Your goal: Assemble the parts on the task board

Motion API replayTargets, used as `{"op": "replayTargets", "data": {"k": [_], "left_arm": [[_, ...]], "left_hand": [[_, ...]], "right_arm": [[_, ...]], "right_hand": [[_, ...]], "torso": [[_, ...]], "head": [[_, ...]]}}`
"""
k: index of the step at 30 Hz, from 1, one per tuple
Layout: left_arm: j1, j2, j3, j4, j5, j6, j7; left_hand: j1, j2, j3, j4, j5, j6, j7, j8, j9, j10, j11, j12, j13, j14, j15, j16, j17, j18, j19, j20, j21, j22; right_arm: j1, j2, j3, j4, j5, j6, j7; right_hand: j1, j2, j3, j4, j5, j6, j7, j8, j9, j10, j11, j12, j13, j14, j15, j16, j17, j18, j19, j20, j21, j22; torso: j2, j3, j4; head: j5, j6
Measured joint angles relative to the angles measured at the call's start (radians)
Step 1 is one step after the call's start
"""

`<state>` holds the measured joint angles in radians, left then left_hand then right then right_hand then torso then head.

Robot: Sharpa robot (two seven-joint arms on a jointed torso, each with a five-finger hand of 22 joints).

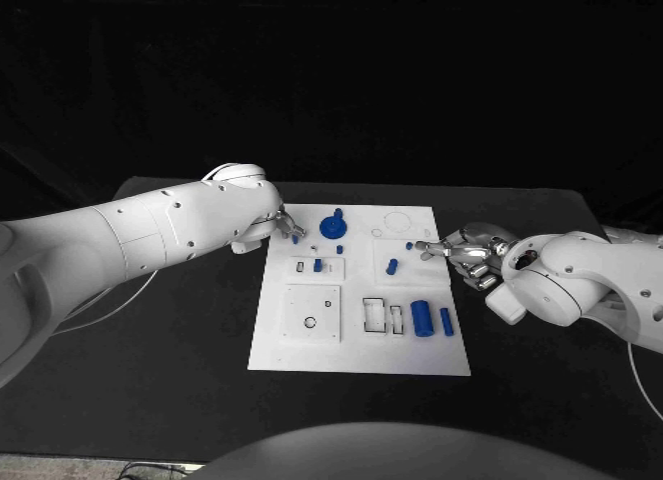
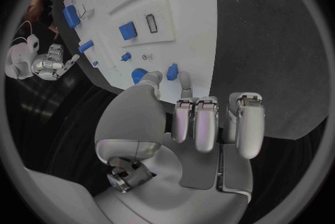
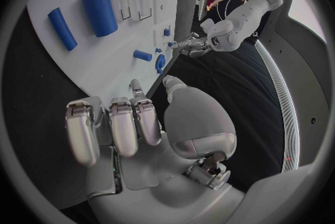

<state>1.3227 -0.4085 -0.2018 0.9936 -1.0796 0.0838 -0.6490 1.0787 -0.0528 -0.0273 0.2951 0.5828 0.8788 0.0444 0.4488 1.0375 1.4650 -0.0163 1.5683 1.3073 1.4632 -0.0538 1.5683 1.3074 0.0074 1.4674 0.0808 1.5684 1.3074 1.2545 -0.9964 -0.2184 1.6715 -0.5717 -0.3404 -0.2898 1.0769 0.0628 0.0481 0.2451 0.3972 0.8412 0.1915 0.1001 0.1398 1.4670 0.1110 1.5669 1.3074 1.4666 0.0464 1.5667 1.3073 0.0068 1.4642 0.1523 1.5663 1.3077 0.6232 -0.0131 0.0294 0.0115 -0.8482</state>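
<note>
The white task board (image 1: 360,345) lies mid-table. My left hand (image 1: 284,228) hovers at its far left corner; thumb and forefinger (image 2: 186,90) flank a small blue peg (image 2: 172,72) with a gap showing, beside a blue gear (image 1: 333,225). My right hand (image 1: 468,252) sits at the board's right edge, fingertips (image 3: 135,89) apart and holding nothing, near a tiny blue piece (image 1: 412,245). A short blue cylinder (image 1: 393,266), a blue block (image 1: 318,265), a large blue cylinder (image 1: 421,318) and a thinner one (image 1: 447,321) rest on the board.
The black table (image 1: 158,390) surrounds the board, with bare surface at the front and both sides. Rectangular slots (image 1: 377,316) and a raised square plate (image 1: 312,312) lie in the board's near half. A ring outline (image 1: 399,220) marks its far right corner.
</note>
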Motion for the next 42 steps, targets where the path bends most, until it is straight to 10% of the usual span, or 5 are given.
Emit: {"op": "replayTargets", "data": {"k": [25,31,42], "left_arm": [[-0.006,0.008,-0.001,-0.008,0.005,0.000,0.021],[-0.007,0.009,-0.001,-0.009,0.010,0.000,0.026],[-0.007,0.009,-0.001,-0.013,0.020,0.004,0.032]], "left_hand": [[0.062,0.047,0.038,-0.002,0.001,0.000,0.000,-0.004,-0.011,0.000,0.000,0.000,0.000,0.000,0.000,0.000,0.000,0.000,0.000,0.000,0.000,0.000],[0.082,0.042,0.057,-0.001,0.080,0.000,0.000,-0.008,-0.013,0.000,0.000,0.000,0.000,0.000,0.000,0.000,0.000,0.000,0.000,0.000,0.000,0.000],[0.094,0.046,0.070,-0.003,0.100,0.000,0.000,-0.008,-0.013,0.000,0.000,0.000,0.000,0.000,0.000,0.000,0.000,0.000,0.000,0.000,0.000,0.000]], "right_arm": [[0.000,-0.001,0.000,0.001,0.000,0.000,-0.001],[0.000,-0.001,0.000,0.001,0.000,0.000,-0.001],[0.000,-0.001,0.000,0.000,0.000,0.000,-0.002]], "right_hand": [[0.000,0.000,0.000,0.000,0.000,0.000,0.000,0.000,0.000,0.000,0.000,0.000,0.000,0.000,0.000,0.000,0.001,0.000,0.000,0.000,0.000,0.000],[0.000,0.000,-0.006,0.000,0.000,-0.003,0.003,0.000,0.000,0.000,0.000,0.000,0.000,0.000,0.000,0.000,0.001,0.000,0.000,0.000,0.000,0.000],[0.000,0.000,-0.007,0.000,0.000,-0.003,0.003,0.000,0.000,0.000,0.000,0.000,0.000,0.000,0.000,0.000,0.001,0.000,0.000,0.000,0.000,0.000]], "torso": [[0.000,0.0001,0.0004],[0.000,0.0001,0.0003],[0.000,0.0007,0.0002]], "head": [[-0.001,-0.005],[-0.002,-0.007],[-0.003,-0.009]]}}
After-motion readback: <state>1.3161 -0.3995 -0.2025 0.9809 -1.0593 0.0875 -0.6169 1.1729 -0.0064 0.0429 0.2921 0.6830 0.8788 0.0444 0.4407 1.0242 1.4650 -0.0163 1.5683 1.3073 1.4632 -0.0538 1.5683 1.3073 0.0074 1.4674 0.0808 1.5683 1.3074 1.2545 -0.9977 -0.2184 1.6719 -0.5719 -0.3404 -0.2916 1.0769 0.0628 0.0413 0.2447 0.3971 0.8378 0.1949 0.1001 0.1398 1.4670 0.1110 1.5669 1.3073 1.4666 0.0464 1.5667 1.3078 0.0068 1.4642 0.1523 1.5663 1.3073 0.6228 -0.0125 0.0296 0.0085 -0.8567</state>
